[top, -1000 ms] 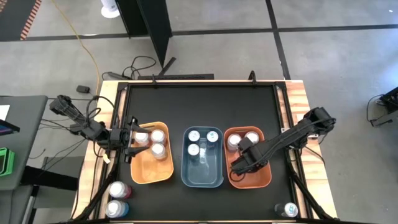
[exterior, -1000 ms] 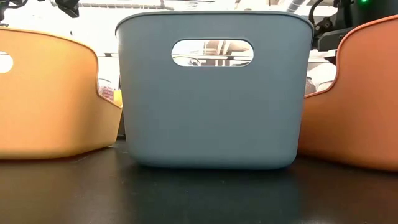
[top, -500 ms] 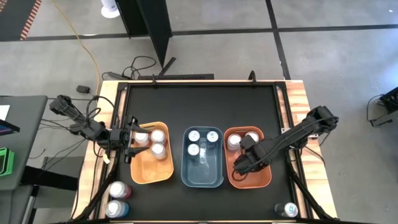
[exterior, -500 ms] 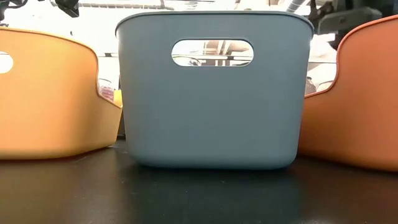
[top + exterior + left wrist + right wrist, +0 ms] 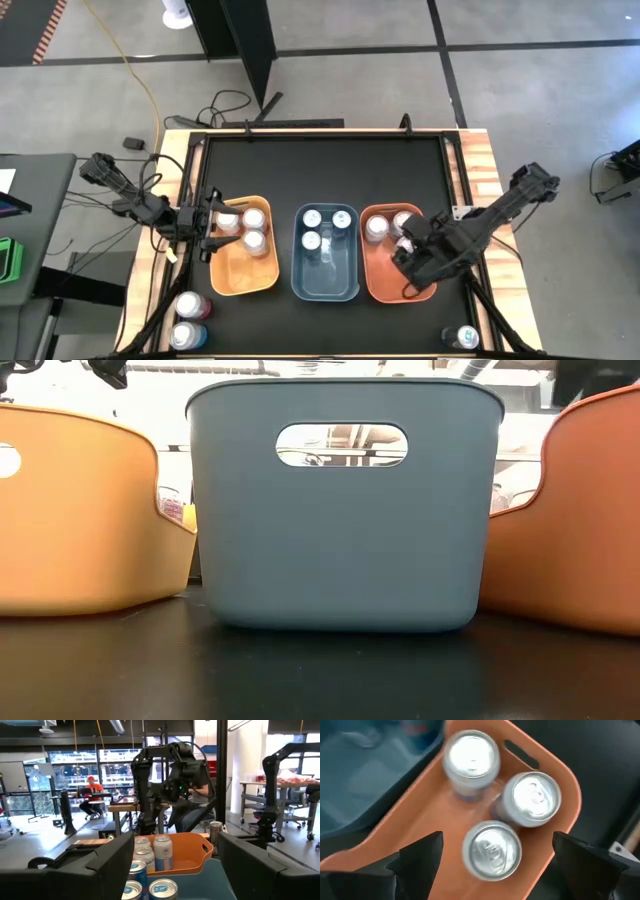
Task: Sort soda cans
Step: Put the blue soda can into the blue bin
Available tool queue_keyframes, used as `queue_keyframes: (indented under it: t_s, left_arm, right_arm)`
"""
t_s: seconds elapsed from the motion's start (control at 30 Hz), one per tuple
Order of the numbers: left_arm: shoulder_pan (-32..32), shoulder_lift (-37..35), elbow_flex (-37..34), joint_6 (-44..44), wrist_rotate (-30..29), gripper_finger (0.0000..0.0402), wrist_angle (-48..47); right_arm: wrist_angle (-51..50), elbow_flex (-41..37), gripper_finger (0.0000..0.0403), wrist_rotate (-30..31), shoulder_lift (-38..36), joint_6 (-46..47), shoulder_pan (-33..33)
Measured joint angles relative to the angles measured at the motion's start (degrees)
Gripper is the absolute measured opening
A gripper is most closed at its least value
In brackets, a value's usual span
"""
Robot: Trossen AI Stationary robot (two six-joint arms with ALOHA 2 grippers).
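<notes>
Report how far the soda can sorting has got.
Done: three silver-topped metal cans each sit in the yellow-orange plastic bin, the blue plastic bin and the red-orange plastic bin. In hand: nothing; the right gripper hangs open over the red-orange bin, and the left gripper is open beside the yellow-orange bin. Left: two loose cans at the table's left edge and one loose can at its right.
</notes>
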Motion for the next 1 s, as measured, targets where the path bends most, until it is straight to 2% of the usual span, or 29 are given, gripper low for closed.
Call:
queue_keyframes:
  t_s: [0.2,0.37,0.5,0.67,1.0]
  left_arm:
    - [0.00,0.19,0.00,-1.59,0.02,0.0277,0.07]
    - [0.00,0.64,0.00,-2.54,0.00,0.0277,0.16]
    - [0.00,1.68,0.00,-3.35,-0.04,0.0277,0.51]
    - [0.00,3.66,0.00,-6.64,-0.05,0.0277,0.54]
    - [0.00,9.71,0.00,-11.31,-1.71,0.0277,1.69]
  right_arm:
    - [3.83,0.19,0.0388,-0.51,-3.69,-1.88,9.50]
    - [11.26,0.19,0.0388,-4.94,-5.09,0.31,19.15]
    - [15.56,0.19,0.0388,-8.54,-5.12,4.75,26.39]
    - [16.33,0.19,0.0388,-11.94,-5.12,12.38,33.53]
    - [9.87,0.14,0.0388,-14.30,-2.36,30.28,43.20]
